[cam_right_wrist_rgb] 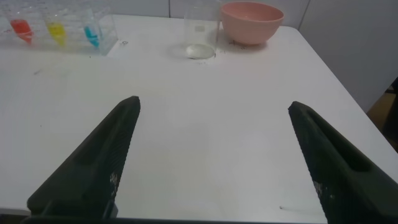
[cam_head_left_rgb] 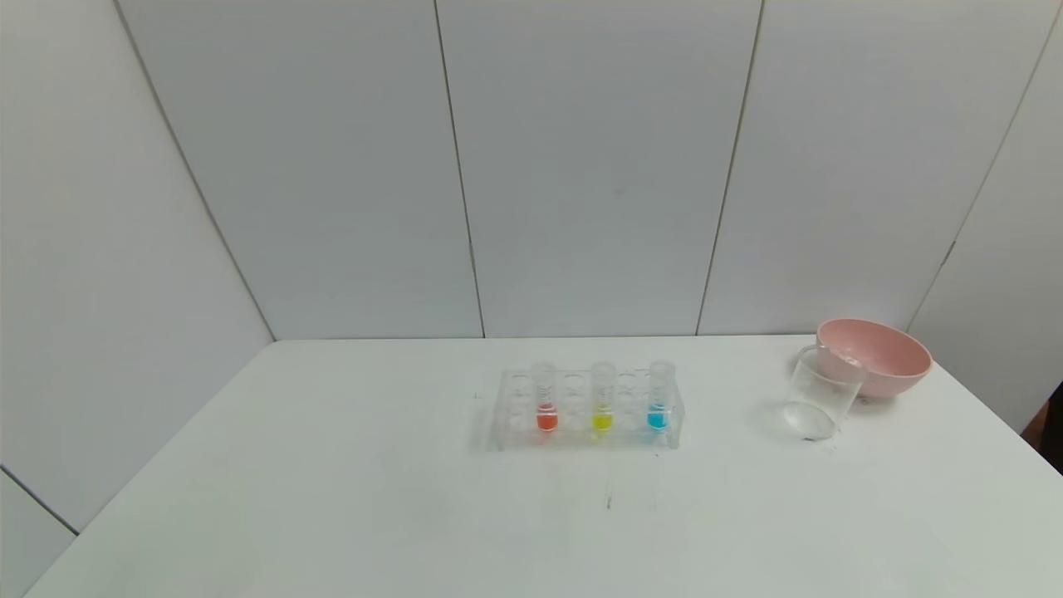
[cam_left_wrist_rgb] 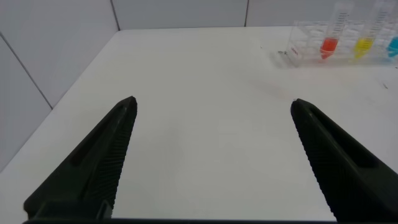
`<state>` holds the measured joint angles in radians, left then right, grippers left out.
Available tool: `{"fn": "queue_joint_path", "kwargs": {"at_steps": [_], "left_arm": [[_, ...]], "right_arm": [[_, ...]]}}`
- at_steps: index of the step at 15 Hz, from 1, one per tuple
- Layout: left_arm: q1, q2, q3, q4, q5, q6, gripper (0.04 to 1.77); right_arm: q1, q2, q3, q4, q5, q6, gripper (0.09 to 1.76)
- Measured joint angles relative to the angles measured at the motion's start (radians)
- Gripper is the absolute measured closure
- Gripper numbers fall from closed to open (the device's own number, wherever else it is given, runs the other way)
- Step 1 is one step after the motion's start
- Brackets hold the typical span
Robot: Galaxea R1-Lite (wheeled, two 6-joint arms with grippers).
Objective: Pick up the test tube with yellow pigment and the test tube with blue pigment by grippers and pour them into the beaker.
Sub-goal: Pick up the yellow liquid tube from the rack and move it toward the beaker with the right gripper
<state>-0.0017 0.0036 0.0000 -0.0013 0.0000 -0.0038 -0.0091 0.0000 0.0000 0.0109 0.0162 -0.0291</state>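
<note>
The yellow-pigment tube point(cam_head_left_rgb: 602, 397) and the blue-pigment tube point(cam_head_left_rgb: 658, 394) stand upright in a clear rack point(cam_head_left_rgb: 507, 415) at the table's middle. Both also show in the left wrist view, yellow point(cam_left_wrist_rgb: 363, 37) and blue point(cam_left_wrist_rgb: 393, 40), and in the right wrist view, yellow point(cam_right_wrist_rgb: 57, 31) and blue point(cam_right_wrist_rgb: 91, 34). The clear beaker point(cam_head_left_rgb: 818, 397) stands to the rack's right, also in the right wrist view point(cam_right_wrist_rgb: 200, 34). My left gripper point(cam_left_wrist_rgb: 213, 102) is open and empty over bare table, well short of the rack. My right gripper point(cam_right_wrist_rgb: 213, 102) is open and empty, short of the beaker. Neither gripper shows in the head view.
A tube with orange-red liquid point(cam_head_left_rgb: 546, 399) stands in the rack left of the yellow one. A pink bowl point(cam_head_left_rgb: 872, 357) sits just behind the beaker near the table's right edge point(cam_head_left_rgb: 996, 423). Grey wall panels close the back and left.
</note>
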Motion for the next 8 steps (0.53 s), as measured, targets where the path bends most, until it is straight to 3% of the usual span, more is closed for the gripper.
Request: {"fn": "queue_joint_path", "kwargs": {"at_steps": [8], "left_arm": [[0.000, 0.000, 0.000, 0.000, 0.000, 0.000, 0.05]], "right_arm": [[0.000, 0.000, 0.000, -0.001, 0.000, 0.000, 0.14]]}}
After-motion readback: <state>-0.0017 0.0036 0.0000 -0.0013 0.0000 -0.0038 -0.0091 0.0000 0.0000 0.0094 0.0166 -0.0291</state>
